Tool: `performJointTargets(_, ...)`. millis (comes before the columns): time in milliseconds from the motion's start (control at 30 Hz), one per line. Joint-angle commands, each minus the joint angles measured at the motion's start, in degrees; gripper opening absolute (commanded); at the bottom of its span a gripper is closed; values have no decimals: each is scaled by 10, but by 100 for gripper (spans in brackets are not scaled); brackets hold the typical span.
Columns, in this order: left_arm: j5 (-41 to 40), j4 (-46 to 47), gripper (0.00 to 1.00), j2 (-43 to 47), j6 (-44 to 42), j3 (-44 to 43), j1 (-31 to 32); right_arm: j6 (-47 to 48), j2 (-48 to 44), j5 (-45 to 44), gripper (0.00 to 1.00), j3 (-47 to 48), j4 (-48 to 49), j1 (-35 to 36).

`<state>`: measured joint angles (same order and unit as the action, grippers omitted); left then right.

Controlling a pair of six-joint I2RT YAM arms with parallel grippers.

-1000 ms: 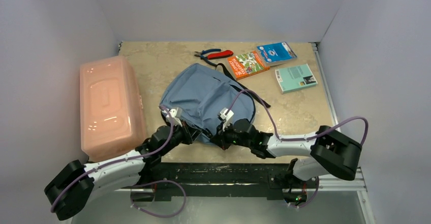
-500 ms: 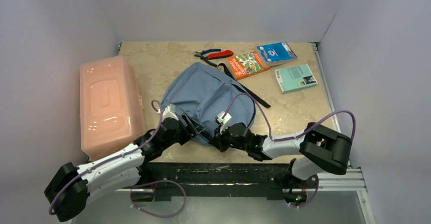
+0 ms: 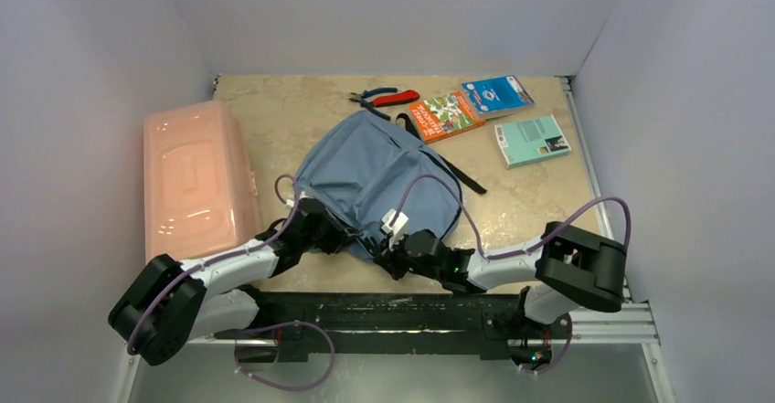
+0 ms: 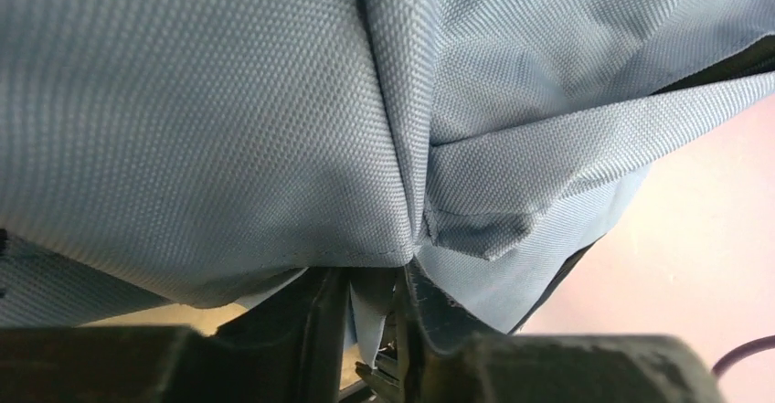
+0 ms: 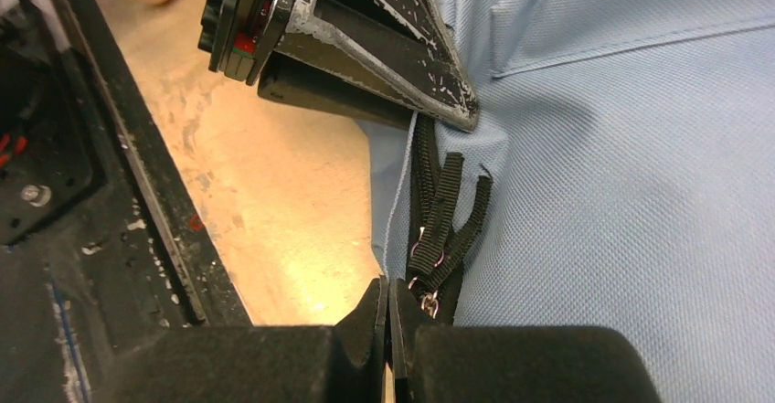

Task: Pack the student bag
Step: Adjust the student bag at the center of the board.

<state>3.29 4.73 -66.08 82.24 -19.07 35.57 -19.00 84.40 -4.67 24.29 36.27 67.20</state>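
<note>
1. Pinching the near edge of the student bag (image 3: 370,170), my left fingers (image 4: 320,321) clamp a fold of grey-blue fabric.
2. My right fingers (image 5: 370,316) are clenched on its hem beside the black zip pulls (image 5: 443,229).
3. The bag lies mid-counter (image 3: 539,206), right of the pink box (image 3: 196,188).

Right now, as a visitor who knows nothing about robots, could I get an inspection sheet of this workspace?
Surface: beige stone-look table, partly covered.
Job's things: student bag lies mid-table, nearest the arms.
Clutter: pink box at left; pliers, orange booklet, blue packet and teal book along the far side, outside the bag.
Grippers: left gripper and right gripper both shut on the bag's near edge.
Cables: purple cables loop off both arms, one arching over the bag.
Surroundings: plain walls on three sides; black rail at the front.
</note>
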Motion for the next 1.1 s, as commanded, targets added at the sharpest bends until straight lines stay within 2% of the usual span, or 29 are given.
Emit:
performJointTargets(0, 19, 116, 12, -6, -15, 23, -6, 24, 40, -26, 0, 48, -60, 39)
performJointTargets(67, 20, 158, 2, 2, -34, 36, -6, 27, 50, -35, 0, 57, -73, 44)
performJointTargets(233, 3, 335, 0, 38, -63, 106, -6, 15, 35, -52, 1, 65, -106, 52)
performJointTargets(333, 2, 393, 0, 56, -94, 131, -6, -27, -10, -20, 20, 59, -116, 48)
performJointTargets(467, -2, 448, 0, 62, -105, 153, -6, -83, -78, 10, 33, 71, -142, 38)
performJointTargets(567, -1, 478, 0, 54, -108, 165, -5, -121, -98, -5, 35, 104, -200, 24)
performJointTargets(767, 3, 520, 0, 35, -110, 174, -5, -202, -71, -111, 35, 182, -350, 16)
performJointTargets(1067, 9, 539, 0, 27, -113, 178, -6, -213, -114, -149, 33, 164, -350, 1)
